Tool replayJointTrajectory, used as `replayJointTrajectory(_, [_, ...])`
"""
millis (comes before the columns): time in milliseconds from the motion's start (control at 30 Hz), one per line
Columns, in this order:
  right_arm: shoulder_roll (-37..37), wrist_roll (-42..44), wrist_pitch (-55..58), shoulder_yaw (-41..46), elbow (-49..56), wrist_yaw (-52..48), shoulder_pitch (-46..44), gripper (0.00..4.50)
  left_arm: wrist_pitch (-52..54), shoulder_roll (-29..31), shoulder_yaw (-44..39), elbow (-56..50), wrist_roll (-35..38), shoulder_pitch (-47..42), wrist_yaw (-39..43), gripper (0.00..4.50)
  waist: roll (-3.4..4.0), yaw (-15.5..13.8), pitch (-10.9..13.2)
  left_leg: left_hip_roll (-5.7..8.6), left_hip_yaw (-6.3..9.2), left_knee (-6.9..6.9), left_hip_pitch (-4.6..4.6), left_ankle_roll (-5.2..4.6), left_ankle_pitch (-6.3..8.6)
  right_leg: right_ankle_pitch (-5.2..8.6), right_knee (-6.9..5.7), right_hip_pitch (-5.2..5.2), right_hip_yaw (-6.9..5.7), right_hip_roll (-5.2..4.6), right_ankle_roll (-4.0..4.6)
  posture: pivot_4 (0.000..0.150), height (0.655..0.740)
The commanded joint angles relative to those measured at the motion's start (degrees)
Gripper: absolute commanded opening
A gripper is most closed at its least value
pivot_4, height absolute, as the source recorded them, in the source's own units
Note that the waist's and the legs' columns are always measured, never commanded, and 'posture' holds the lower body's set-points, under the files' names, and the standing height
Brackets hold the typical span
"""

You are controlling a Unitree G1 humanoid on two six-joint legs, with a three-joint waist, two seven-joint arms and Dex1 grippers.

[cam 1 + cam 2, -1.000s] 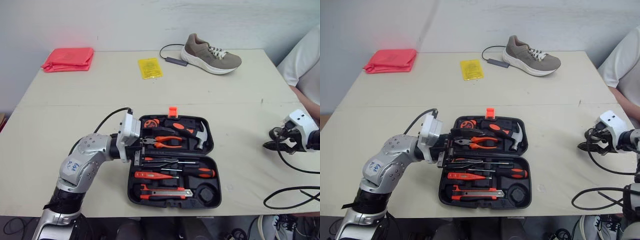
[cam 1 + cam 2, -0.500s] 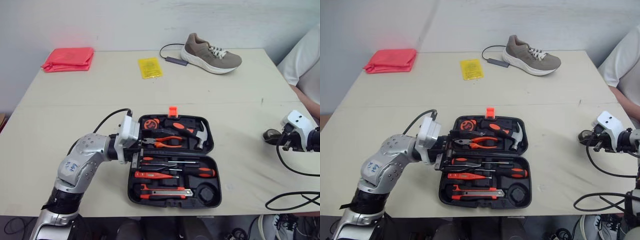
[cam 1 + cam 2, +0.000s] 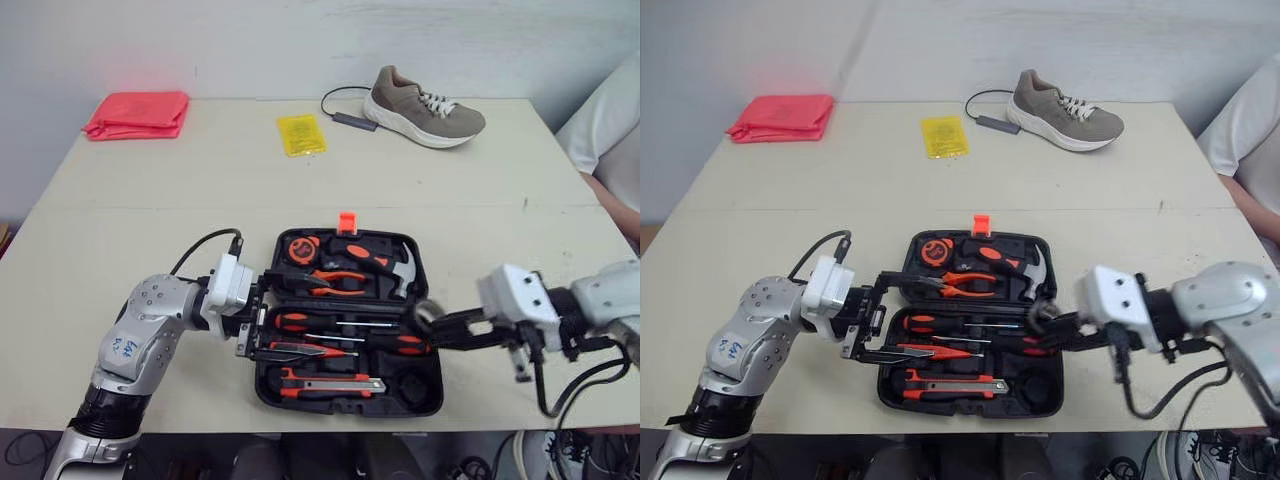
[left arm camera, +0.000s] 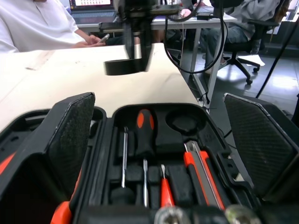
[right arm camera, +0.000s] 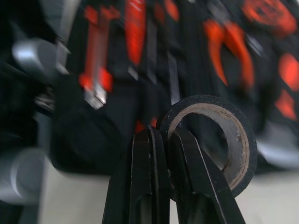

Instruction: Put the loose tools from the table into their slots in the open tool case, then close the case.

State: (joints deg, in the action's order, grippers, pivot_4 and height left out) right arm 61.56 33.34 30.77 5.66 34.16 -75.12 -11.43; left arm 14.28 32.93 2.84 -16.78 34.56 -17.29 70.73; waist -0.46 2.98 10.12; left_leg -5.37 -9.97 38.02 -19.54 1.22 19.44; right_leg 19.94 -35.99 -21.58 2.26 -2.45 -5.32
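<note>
The open black tool case (image 3: 345, 405) lies near the table's front edge, with orange-handled tools in its slots. My right gripper (image 3: 436, 325) is shut on the wall of a black tape roll (image 3: 427, 311), holding it just above the case's right edge. The right wrist view shows the fingers (image 5: 140, 154) pinching the roll (image 5: 243, 140) over the tools. A round slot (image 3: 408, 385) at the case's front right corner holds nothing. My left gripper (image 3: 268, 322) stands open at the case's left edge, its pads (image 4: 72, 135) wide apart on either side of the screwdrivers.
At the far side lie a tan shoe (image 3: 425, 108) with a cable, a yellow packet (image 3: 300, 135) and a folded red cloth (image 3: 137, 116). A person's white sleeve (image 3: 605, 130) is at the right edge. A black cable (image 3: 590, 390) loops off the table's right front corner.
My right gripper shut on the tape roll near the table's right edge and carried it left to the case. My left gripper drew back slightly to the left.
</note>
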Motion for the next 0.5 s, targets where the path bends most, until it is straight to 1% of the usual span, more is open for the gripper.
replayJointTrajectory(33, [-1.53,3.22,3.21,-3.66,7.53,3.27,0.29,0.12,0.01,0.63,-1.01,-0.43,1.02,0.97,0.36,4.5,-0.17,0.01,-0.05,0.0,0.01,0.0,0.0,-0.03,0.02,0.0,0.02,0.0,-0.02,-0.02,0.0,0.15,0.74])
replayJointTrajectory(67, [-1.7,2.41,3.11,-5.24,7.79,3.41,0.41,0.12,-0.07,0.73,-0.8,-0.59,0.81,1.33,0.45,4.5,-0.23,0.05,-0.07,0.0,0.01,0.0,-0.01,-0.05,0.04,0.01,0.04,0.0,-0.04,-0.04,0.01,0.15,0.74])
replayJointTrajectory(133, [-0.27,-2.18,0.07,-9.11,7.31,1.83,1.77,0.12,-0.08,0.96,-0.45,-1.07,0.63,1.92,0.65,4.5,-0.26,0.04,-0.05,0.01,0.0,-0.01,-0.04,-0.1,0.08,0.02,0.08,0.0,-0.09,-0.1,0.04,0.15,0.74])
replayJointTrajectory(200, [1.49,-4.78,-1.24,-11.04,7.28,0.86,3.49,0.12,0.24,1.27,-0.54,-1.73,0.93,2.4,0.58,4.5,-0.27,-0.07,-0.05,0.04,0.0,-0.01,-0.07,-0.14,0.09,0.04,0.11,-0.02,-0.13,-0.13,0.07,0.15,0.74])
replayJointTrajectory(400, [7.39,-11.38,-2.82,-12.15,5.73,0.63,8.56,0.12,1.07,2.6,-1.18,-3.41,1.54,4.11,0.28,4.5,-0.3,0.01,-0.04,0.04,0.0,0.0,-0.06,-0.17,0.09,0.07,0.1,-0.03,-0.14,-0.16,0.12,0.15,0.74])
replayJointTrajectory(500, [7.25,-12.53,-2.78,-12.86,5.08,1.38,9.06,0.12,1.62,2.6,-1.02,-4.5,1.76,4.88,-0.29,4.5,-0.31,0.12,-0.04,0.01,0.01,0.0,-0.05,-0.16,0.09,0.08,0.1,-0.03,-0.14,-0.14,0.14,0.15,0.74])
